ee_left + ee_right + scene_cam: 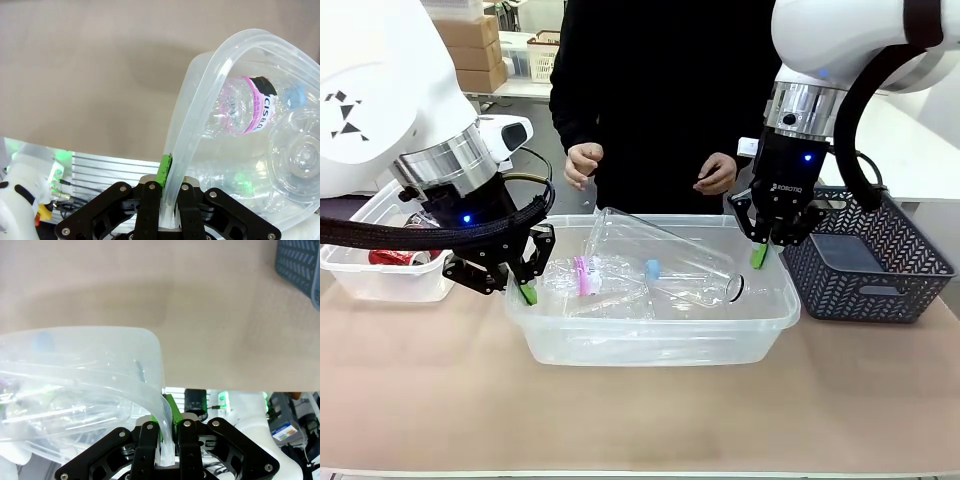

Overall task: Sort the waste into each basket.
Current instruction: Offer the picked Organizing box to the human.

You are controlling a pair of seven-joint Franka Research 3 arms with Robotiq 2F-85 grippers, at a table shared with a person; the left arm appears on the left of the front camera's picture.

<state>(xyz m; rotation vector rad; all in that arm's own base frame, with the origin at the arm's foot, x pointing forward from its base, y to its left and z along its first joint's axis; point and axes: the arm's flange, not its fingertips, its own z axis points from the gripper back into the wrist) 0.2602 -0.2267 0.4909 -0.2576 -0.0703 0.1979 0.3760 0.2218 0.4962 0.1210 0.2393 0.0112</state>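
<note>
The sorting looks close to done, judging by how things lie: no loose waste shows on the beige table [640, 420], and what remains seems to be moving or emptying the tubs themselves. The large clear rectangular plastic tub [650, 335] hangs above the table, holding several crumpled clear plastic bottles [620, 275], one with a pink label [247, 107] and one with a blue cap [652, 268]. To its left stands a smaller clear plastic tub [380, 280] with red and silver drink cans [400, 257] inside; to its right a dark grey woven plastic basket [868, 262] (its contents are hard to make out). The left gripper [525, 290] is clamped on the big tub's left rim, and the right gripper [760, 255] is pinched tight on its right rim. The person's hands [584, 164] hover beyond the tub.
</note>
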